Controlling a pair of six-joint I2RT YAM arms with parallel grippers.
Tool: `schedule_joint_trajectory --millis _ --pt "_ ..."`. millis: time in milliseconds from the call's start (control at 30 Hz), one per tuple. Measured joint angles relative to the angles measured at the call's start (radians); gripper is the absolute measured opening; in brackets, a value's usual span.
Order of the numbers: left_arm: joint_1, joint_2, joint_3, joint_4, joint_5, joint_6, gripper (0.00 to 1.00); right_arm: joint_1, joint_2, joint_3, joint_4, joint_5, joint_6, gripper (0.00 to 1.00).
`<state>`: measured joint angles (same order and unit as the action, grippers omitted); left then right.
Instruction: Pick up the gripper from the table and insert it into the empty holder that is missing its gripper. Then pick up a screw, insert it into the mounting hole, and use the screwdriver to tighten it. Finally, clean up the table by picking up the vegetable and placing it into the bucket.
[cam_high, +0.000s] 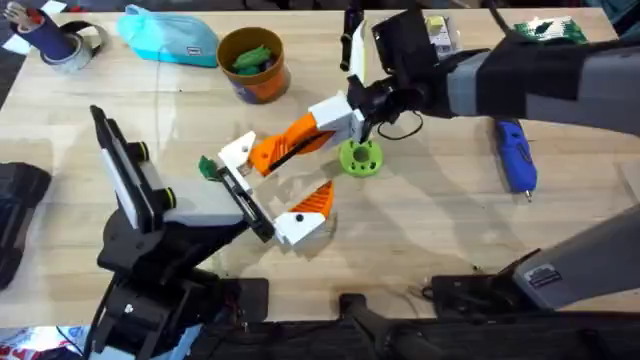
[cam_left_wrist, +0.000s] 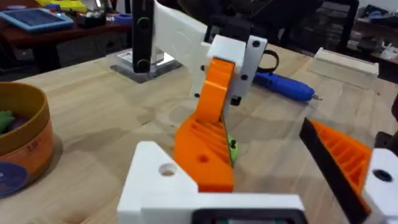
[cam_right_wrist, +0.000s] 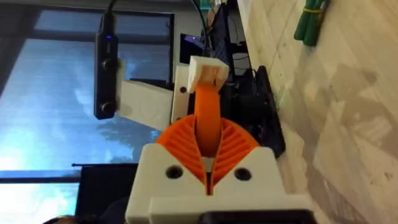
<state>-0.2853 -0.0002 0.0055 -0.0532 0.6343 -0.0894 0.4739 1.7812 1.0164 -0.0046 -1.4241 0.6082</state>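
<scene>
Right pincer (cam_high: 340, 118) gripping gripper (cam_high: 290, 140) (tilted), over holder (cam_high: 237, 152)

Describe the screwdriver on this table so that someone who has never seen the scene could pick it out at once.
Start at the wooden table and look to its right side, beyond the green disc. The screwdriver lies flat there by itself, below the right arm. It is bright blue and pen-shaped with a thin metal tip; nearby things are orange, white or green.

bucket (cam_high: 255, 62) behind gripper (cam_high: 300, 135) — screwdriver (cam_high: 517, 153) far right, vegetable (cam_high: 208, 167) left
</scene>
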Motion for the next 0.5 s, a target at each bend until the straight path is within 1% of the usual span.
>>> schedule_joint_trajectory --millis 167,267,400,500 --pt "0.0 0.0 0.0 0.0 0.002 -0.007 0.992 0.003 0.022 0.0 0.043 -0.015 0.051 0.01" --pt "0.0 0.0 0.0 0.0 0.0 -0.008 0.992 0.006 0.026 0.001 0.096 -0.016 0.101 0.01" --pt "0.001 0.0 0.0 0.001 -0.017 -0.004 0.992 0.014 0.031 0.001 0.181 -0.004 0.19 0.01" --pt "0.004 0.0 0.0 0.001 -0.026 -0.005 0.992 0.029 0.032 0.001 0.202 0.024 0.238 0.01"
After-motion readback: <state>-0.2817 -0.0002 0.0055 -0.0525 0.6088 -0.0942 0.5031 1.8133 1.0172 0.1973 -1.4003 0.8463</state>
